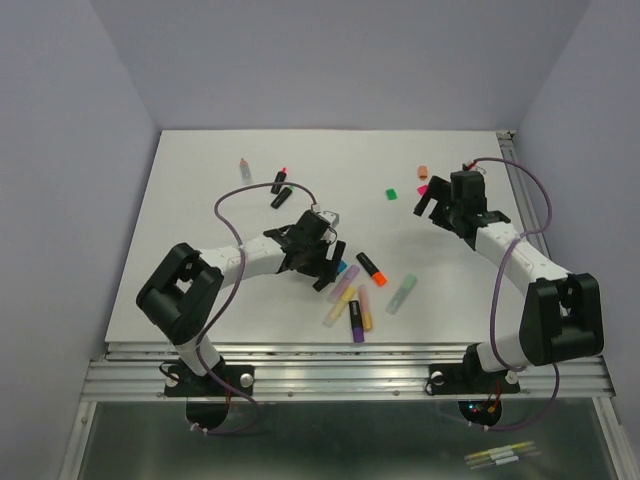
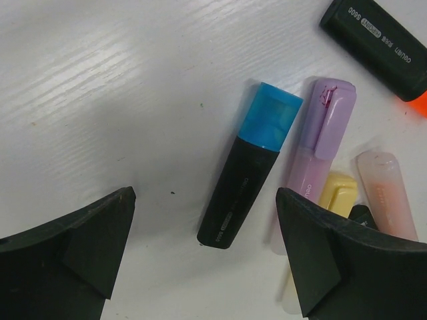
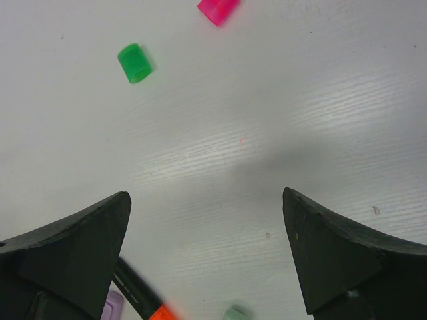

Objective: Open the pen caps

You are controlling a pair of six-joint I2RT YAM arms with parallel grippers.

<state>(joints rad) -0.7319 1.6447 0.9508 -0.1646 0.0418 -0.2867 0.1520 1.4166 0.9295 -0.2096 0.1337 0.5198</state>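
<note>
**Pens: ten, all lying on the tabletop (image 1: 190,190).**
- Rear left, three:
  - pale pen (image 1: 245,168)
  - pink-tipped pen (image 1: 280,181), black barrel
  - green-tipped pen (image 1: 281,198), black barrel, just beside the pink-tipped one
- Front centre, a loose cluster of seven:
  - blue-capped pen (image 2: 243,183), black barrel
  - orange-capped pen (image 2: 373,40), black barrel
  - lilac pen (image 2: 320,133)
  - yellow pen (image 2: 337,190)
  - pink pen (image 2: 387,193)
  - purple-ended pen (image 1: 356,326), black barrel
  - mint pen (image 1: 401,294), a little to the right of the rest

The lilac, yellow and pink pens lie side by side, touching or nearly so. The blue-capped pen lies just left of the lilac one, with its cap on.

**Loose caps: three, at rear right, well apart from the cluster.**
- green cap (image 3: 135,63)
- pink cap (image 3: 219,9)
- orange cap (image 1: 423,171), behind the pink one

**Left pincer (image 2: 205,192):** spread wide and gripping nothing. It is over the left edge of the cluster. In the wrist view the blue-capped pen lies between the two fingers, and neither finger touches it.

**Right pincer (image 3: 206,193):** spread wide and empty. It is over bare tabletop, with the green and pink caps ahead of it, and it touches neither.
</note>
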